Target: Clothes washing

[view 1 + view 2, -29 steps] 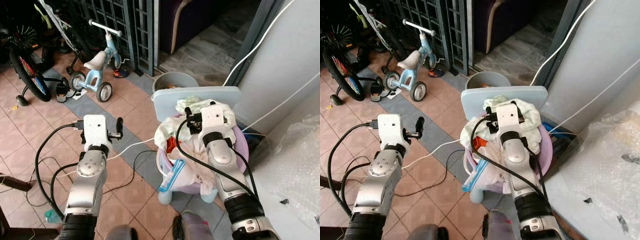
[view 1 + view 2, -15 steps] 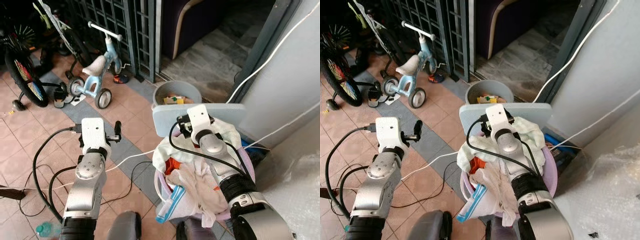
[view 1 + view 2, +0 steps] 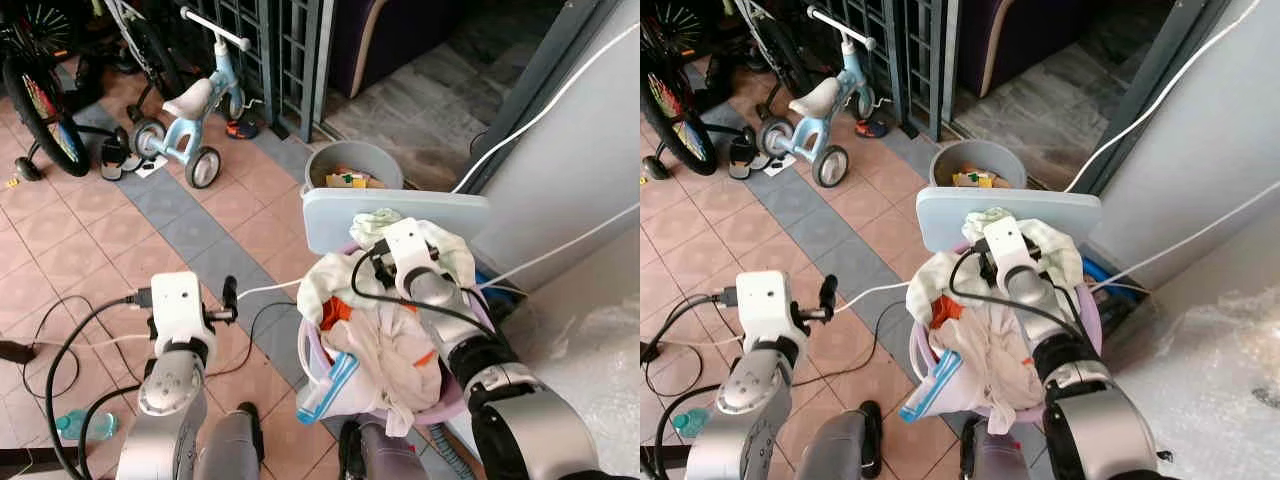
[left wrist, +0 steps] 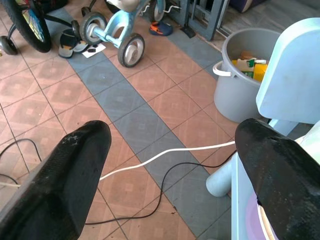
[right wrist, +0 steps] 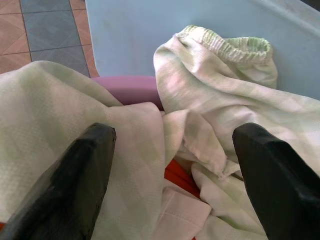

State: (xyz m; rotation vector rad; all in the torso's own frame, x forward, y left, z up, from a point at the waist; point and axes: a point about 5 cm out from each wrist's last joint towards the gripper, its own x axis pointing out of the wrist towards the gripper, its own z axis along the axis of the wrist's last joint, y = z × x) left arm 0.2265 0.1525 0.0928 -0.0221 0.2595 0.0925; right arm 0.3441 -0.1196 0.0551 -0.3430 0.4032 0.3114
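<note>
Tiled floor point(image 3: 90, 230), open at left; grey bucket point(image 3: 352, 180) and tricycle point(image 3: 190, 120) beyond. Purple basket point(image 3: 1085, 310) heaped with clothes point(image 3: 385, 340). Right gripper point(image 5: 170, 165) spread above clothes; left gripper point(image 4: 170, 165) spread, over floor. No legible writing.

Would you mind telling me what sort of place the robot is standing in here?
Probably a home's tiled porch or entry area: a child's tricycle parked by a metal gate, and a purple laundry basket heaped with clothes.
</note>
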